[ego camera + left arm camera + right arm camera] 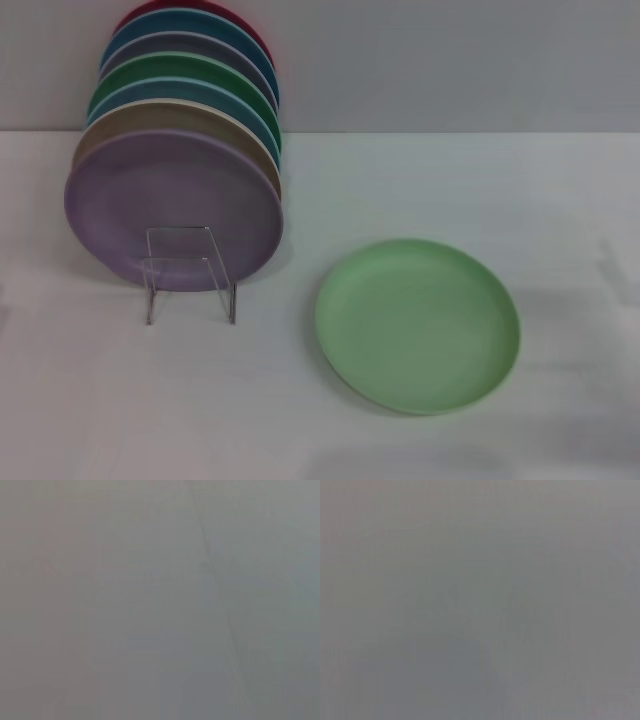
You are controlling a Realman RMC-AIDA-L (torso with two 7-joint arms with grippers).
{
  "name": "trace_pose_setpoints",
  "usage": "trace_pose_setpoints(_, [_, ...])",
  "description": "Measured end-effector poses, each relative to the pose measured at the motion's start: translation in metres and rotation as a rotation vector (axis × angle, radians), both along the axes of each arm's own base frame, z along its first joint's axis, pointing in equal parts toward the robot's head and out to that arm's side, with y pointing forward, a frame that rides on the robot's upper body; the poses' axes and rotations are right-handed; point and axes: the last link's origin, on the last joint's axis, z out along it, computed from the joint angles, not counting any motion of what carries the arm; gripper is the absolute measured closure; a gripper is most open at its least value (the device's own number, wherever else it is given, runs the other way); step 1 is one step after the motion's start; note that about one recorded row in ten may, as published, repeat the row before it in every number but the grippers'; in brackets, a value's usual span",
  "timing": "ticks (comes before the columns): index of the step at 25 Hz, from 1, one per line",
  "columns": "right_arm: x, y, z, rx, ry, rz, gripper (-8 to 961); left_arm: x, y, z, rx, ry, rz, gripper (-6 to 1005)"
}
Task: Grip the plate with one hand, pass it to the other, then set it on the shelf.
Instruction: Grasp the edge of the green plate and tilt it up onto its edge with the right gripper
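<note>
The pale mint-green plate (418,325) lies flat on the white table, right of centre in the head view. To its left stands the shelf (188,272), a small clear acrylic and wire rack, with a lilac plate (170,205) leaning upright at its front. Neither gripper appears in the head view. Both wrist views show only a plain grey surface, with no plate and no fingers.
Behind the lilac plate, several more upright plates (190,90) are stacked in a row on the rack: tan, teal, dark green, grey-purple, blue and red. A grey wall (450,60) rises behind the white table (450,180).
</note>
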Motion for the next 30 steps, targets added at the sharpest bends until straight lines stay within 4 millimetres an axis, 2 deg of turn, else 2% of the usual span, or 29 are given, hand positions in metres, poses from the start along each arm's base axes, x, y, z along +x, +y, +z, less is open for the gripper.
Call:
trace_pose_setpoints(17, [-0.001,-0.002,0.0,0.0,0.0,0.011,152,0.004,0.003,-0.002,-0.012,0.001,-0.022,198])
trace_pose_setpoints(23, [-0.01,-0.004,0.007,0.042,0.006,0.078,151,0.005,0.002,-0.002,-0.009,0.002,-0.029,198])
trace_pose_setpoints(26, [-0.017,0.003,0.009,0.028,0.033,0.119,152,0.005,0.002,-0.002,-0.014,0.002,-0.027,198])
trace_pose_setpoints(30, [-0.023,0.029,0.012,-0.055,0.047,0.126,152,0.006,0.004,-0.003,-0.019,0.002,-0.035,198])
